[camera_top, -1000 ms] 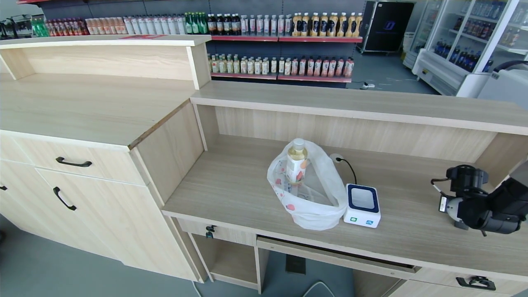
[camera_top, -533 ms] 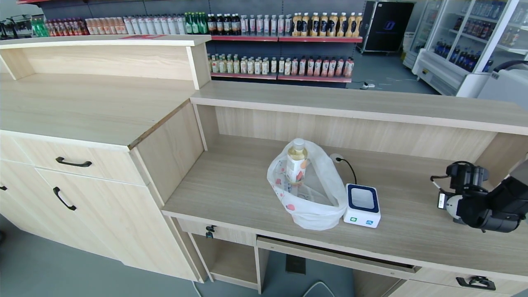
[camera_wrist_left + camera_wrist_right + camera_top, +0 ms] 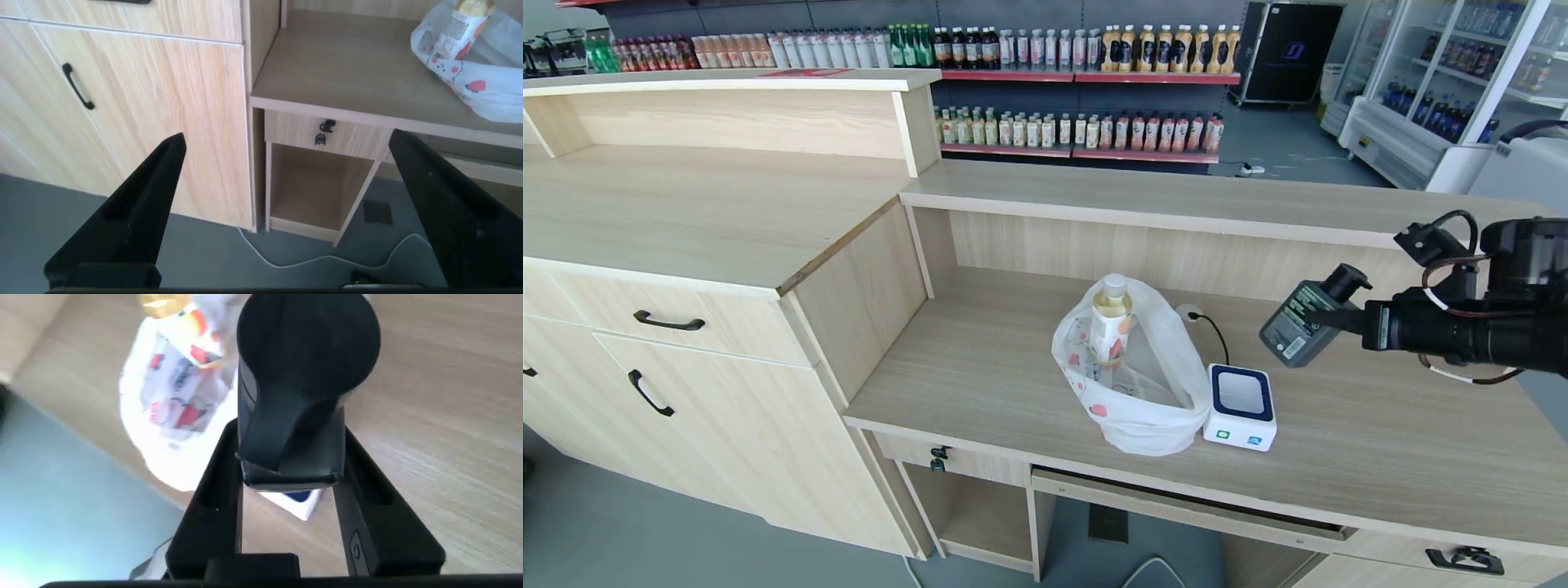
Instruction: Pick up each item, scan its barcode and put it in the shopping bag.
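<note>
Right gripper (image 3: 1343,317) clamps grey bottle (image 3: 1292,331) above wooden counter (image 3: 980,363), near scanner (image 3: 1240,397) and shopping bag (image 3: 1147,416). Left gripper (image 3: 286,135) spread wide. Drink shelves (image 3: 1086,77) behind.

The wooden counter (image 3: 980,367) bears a shopping bag (image 3: 1143,429) — scanner (image 3: 1240,396) just beside.
</note>
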